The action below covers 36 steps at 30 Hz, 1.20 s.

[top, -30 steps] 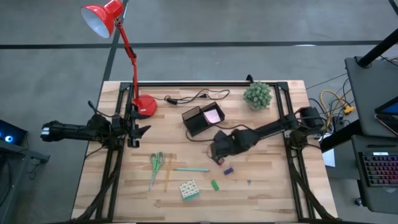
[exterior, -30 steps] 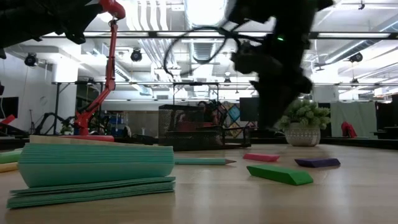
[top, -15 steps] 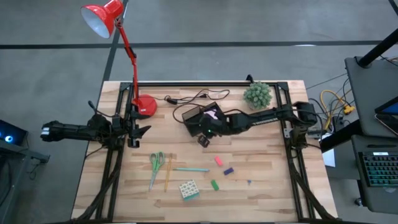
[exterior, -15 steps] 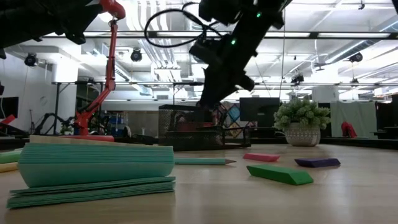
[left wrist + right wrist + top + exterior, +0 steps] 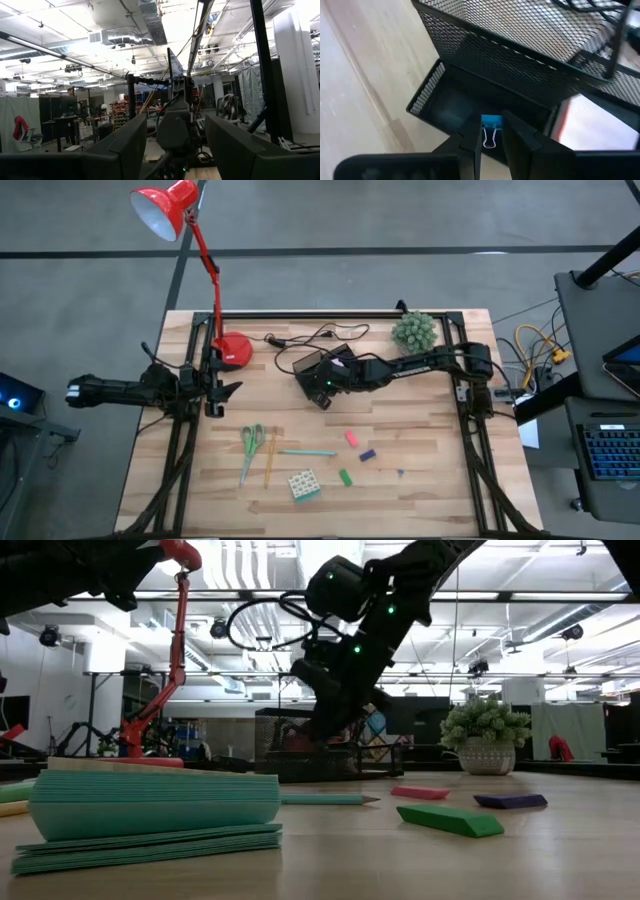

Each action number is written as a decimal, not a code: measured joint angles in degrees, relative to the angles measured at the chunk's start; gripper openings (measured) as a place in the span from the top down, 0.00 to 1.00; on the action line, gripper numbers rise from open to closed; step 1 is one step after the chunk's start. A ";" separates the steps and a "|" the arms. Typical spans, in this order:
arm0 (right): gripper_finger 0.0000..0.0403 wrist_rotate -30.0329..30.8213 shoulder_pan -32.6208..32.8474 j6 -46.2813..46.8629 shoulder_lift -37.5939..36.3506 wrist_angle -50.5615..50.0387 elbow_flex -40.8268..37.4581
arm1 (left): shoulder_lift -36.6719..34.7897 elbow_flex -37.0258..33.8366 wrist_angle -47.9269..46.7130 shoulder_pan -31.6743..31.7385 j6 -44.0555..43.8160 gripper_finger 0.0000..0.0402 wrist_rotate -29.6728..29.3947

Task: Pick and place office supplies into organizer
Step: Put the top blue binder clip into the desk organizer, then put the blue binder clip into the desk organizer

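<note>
1. One small blue binder clip (image 5: 491, 121) with silver wire handles hangs pinched in the right gripper (image 5: 487, 142), just above the organizer (image 5: 436, 83), a black mesh tray.
2. Beside the organizer, a pink sticky-note pad (image 5: 585, 120) fills its other compartment.
3. Well apart from the organizer, the left gripper (image 5: 222, 390) waits, jaws spread.

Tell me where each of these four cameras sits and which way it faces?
High: overhead, straight down; both arms, right hand over the black mesh organizer.
Low: table height, level across; right arm at the same organizer.
Left wrist: on the parked arm, facing the room.
Right wrist: down into the organizer; fingers pinch a blue binder clip.
</note>
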 joint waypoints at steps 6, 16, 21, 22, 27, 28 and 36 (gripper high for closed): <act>0.87 1.55 -0.23 -0.59 0.45 0.18 0.00 | -0.15 -0.03 -0.03 0.00 -0.01 0.53 0.00; 0.87 1.59 -0.55 -2.10 0.48 0.44 0.00 | -0.17 -0.03 -0.04 0.00 -0.01 0.53 0.00; 0.84 1.52 -0.52 -3.04 0.48 0.44 0.00 | -0.17 -0.03 -0.04 0.00 -0.01 0.53 0.00; 0.82 1.48 -0.52 -3.06 0.48 0.42 0.00 | -0.17 -0.03 -0.05 0.00 -0.01 0.53 0.00; 0.72 1.46 -0.52 -3.21 0.48 0.42 0.00 | -0.17 -0.06 -0.04 0.00 -0.01 0.53 0.00; 0.70 1.46 -0.52 -3.21 0.48 0.42 0.00 | -0.17 -0.06 -0.06 0.00 -0.01 0.53 0.00; 0.60 -2.27 -0.39 -2.18 -0.18 -2.47 1.28 | -0.15 -0.06 -0.06 0.00 -0.01 0.53 0.00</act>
